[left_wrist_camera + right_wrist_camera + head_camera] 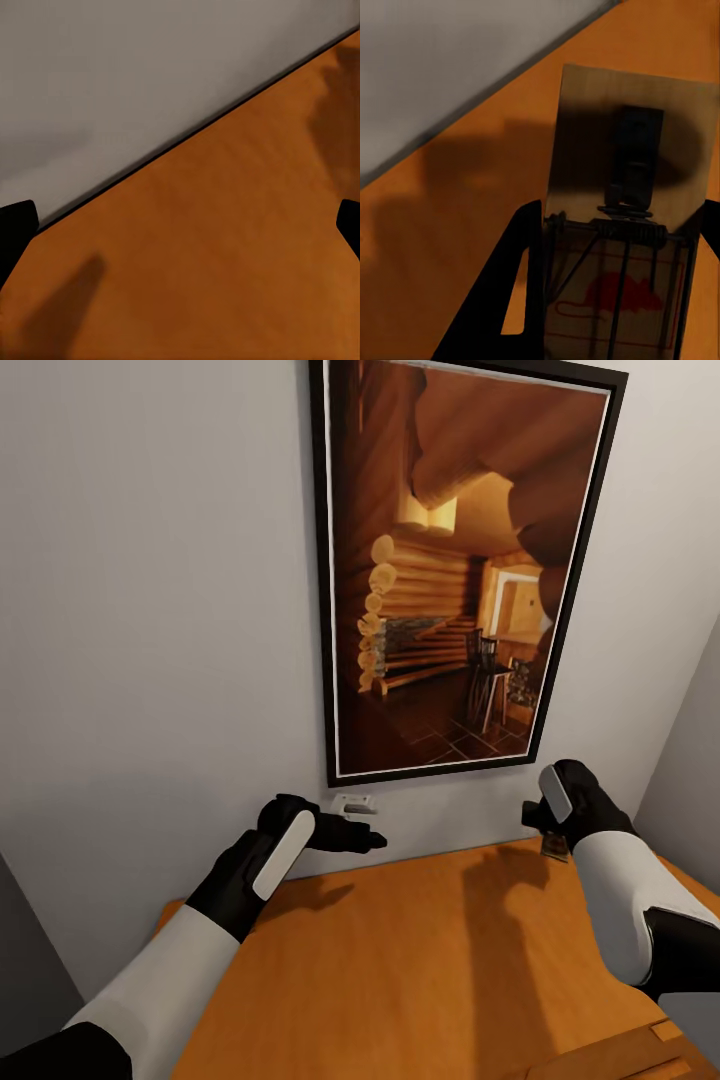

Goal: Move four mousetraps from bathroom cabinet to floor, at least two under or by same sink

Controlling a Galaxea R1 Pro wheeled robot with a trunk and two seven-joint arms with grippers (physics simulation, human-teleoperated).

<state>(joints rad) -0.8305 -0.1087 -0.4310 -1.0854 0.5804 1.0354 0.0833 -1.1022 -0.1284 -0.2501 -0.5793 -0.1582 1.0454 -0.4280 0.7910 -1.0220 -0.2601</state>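
Above the cabinet (420, 970), right pincer (615, 247) grips 1 mousetrap (630, 172).

No readable text anywhere; the mousetrap (622, 225) bears only a red mouse emblem.

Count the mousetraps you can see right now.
1. A flat tan wooden mousetrap with a red mouse print sits between the right gripper's fingers, above the orange-brown wooden cabinet top. Others may be hidden.

We see the cabinet (225, 247) top, flat orange-brown wood, meeting a plain grey wall (127, 75) along a dark diagonal seam. Two black fingertips (15, 229) of the left gripper (180, 229) stand far apart at opposite edges, nothing between them.
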